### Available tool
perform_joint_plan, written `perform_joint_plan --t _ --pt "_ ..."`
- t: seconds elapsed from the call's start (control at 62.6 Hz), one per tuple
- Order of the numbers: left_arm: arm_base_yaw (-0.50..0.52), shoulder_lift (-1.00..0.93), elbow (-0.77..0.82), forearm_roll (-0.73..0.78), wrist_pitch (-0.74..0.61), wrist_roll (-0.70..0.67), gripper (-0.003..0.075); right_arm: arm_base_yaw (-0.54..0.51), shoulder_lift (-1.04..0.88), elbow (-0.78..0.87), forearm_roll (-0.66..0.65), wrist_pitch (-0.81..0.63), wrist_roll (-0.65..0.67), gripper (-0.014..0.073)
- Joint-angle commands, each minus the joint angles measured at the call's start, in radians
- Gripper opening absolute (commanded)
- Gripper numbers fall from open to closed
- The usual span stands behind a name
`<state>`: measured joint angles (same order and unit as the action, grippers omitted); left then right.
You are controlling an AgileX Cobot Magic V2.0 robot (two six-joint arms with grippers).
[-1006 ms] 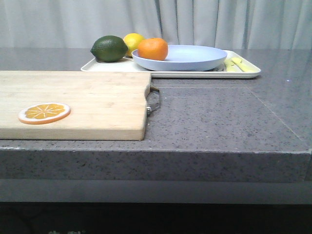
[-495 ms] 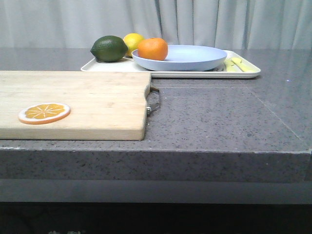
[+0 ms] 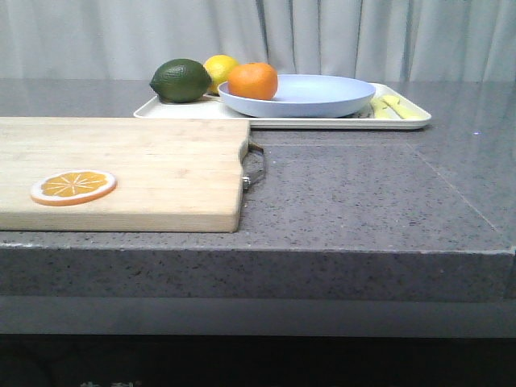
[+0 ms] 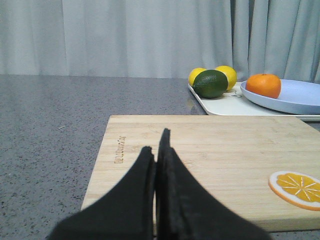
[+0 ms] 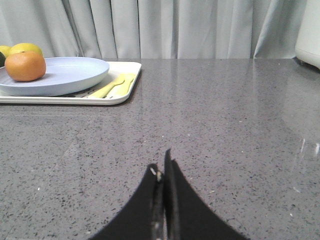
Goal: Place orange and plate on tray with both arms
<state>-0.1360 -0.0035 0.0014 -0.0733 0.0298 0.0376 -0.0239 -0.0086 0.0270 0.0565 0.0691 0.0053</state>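
The orange (image 3: 252,81) rests on the left part of the pale lavender-blue plate (image 3: 310,97), and the plate sits on the cream-white tray (image 3: 403,119) at the back of the counter. All three also show in the left wrist view: orange (image 4: 263,85), plate (image 4: 300,100), tray (image 4: 225,105), and in the right wrist view: orange (image 5: 25,66), plate (image 5: 65,75), tray (image 5: 125,85). My left gripper (image 4: 157,142) is shut and empty above the near end of the cutting board. My right gripper (image 5: 162,167) is shut and empty over bare counter. Neither arm shows in the front view.
A wooden cutting board (image 3: 145,169) with a metal handle lies front left, with a flat orange slice (image 3: 73,186) on it. A dark green lime (image 3: 181,81) and a yellow lemon (image 3: 219,68) sit at the tray's left end. Pale yellow cutlery (image 3: 391,106) lies at its right end.
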Motion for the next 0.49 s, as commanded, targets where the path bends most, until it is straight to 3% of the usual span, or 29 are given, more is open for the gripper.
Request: perform_joint_plan --t 0.0,0.479 --pt "0.004 -0.021 0.005 -0.008 -0.085 -0.008 -0.0018 -0.005 -0.024 -0.004 -0.007 -0.081 0.003 -0.0068" --pt "0.004 -0.021 0.005 -0.008 -0.085 -0.008 -0.0018 -0.005 -0.024 -0.004 -0.021 -0.078 0.003 -0.0068"
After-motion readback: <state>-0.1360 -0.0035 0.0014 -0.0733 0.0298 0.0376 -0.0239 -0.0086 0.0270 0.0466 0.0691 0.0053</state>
